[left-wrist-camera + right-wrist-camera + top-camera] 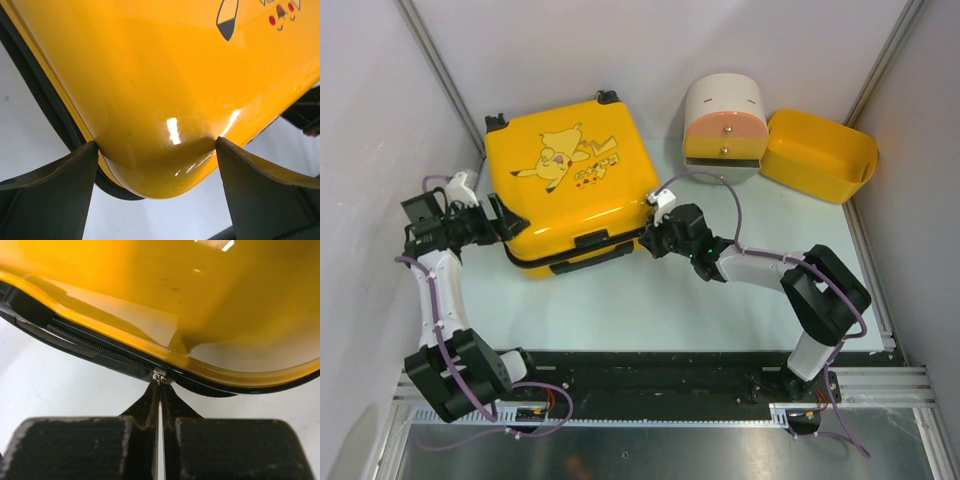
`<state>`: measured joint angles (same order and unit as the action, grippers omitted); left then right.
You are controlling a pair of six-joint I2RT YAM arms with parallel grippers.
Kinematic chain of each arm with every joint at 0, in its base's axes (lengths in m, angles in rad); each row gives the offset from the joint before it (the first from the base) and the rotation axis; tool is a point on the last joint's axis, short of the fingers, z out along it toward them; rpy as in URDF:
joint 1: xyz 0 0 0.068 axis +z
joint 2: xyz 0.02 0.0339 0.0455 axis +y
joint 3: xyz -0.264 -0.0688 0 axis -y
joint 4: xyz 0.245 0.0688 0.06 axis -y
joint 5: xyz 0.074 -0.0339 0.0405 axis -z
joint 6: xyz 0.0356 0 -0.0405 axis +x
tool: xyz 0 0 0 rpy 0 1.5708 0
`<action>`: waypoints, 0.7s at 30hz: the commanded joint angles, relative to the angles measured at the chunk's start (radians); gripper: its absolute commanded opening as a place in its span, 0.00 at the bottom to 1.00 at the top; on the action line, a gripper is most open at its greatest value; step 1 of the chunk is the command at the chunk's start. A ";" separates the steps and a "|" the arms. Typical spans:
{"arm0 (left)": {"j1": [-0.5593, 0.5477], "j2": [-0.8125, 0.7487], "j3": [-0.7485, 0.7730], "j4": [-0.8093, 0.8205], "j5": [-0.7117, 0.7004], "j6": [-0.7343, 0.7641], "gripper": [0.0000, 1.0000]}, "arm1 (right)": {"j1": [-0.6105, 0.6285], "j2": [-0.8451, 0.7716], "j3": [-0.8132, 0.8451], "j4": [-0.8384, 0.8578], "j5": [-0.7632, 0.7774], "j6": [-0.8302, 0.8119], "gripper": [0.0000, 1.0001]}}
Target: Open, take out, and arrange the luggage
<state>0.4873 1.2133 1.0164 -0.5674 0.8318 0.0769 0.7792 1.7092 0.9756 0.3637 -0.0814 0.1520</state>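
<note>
Big yellow suitcase (570,175) with a cartoon animal printed on top. Flat on the white table (670,310), over on the far left part. Picture side up. Two small black wheels (608,97) on the far edge, black handle (592,241) on the near edge. Black zip band all the way round the middle.

Left claw (508,222) at the near left corner of the suitcase. Spread wide, with one finger on each side of the round corner. In the left wrist view, shiny yellow corner right between the two dark fingers (50,190), with both tips up against the shell. Hard to tell if pressing or only touching.

Right claw (650,238) at the near right corner of the suitcase. Closed tight, with both tips pinched together on the little silver zip tab (160,375). Tab right at the black band, just under the yellow rim. To the left of the tab in the right wrist view, a bare row of zip teeth (100,351) with a dark strip below it. To the right of the tab, black band snug under the rim.

Far right part of the table: a little cream cabinet (725,118) with an orange drawer front and two tiny knobs, well apart from the suitcase. Just beside it on the right, a plain yellow tub (820,155).
</note>
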 commanded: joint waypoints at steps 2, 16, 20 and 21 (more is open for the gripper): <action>-0.311 0.029 -0.098 -0.215 0.279 0.023 0.95 | -0.124 -0.054 0.025 0.101 -0.156 -0.058 0.00; -0.085 0.173 0.453 -0.250 -0.006 -0.064 0.98 | -0.238 -0.128 -0.009 -0.031 -0.250 -0.149 0.00; -0.065 0.345 0.663 -0.221 -0.106 -0.167 0.98 | -0.241 -0.120 -0.012 -0.032 -0.238 -0.149 0.00; -0.065 0.418 0.735 -0.215 -0.121 -0.187 0.98 | -0.241 -0.122 -0.012 -0.032 -0.236 -0.149 0.00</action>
<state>0.4118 1.4899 1.5665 -0.8314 0.8062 0.0078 0.5419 1.6173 0.9463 0.1917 -0.3496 0.0273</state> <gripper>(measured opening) 0.976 0.011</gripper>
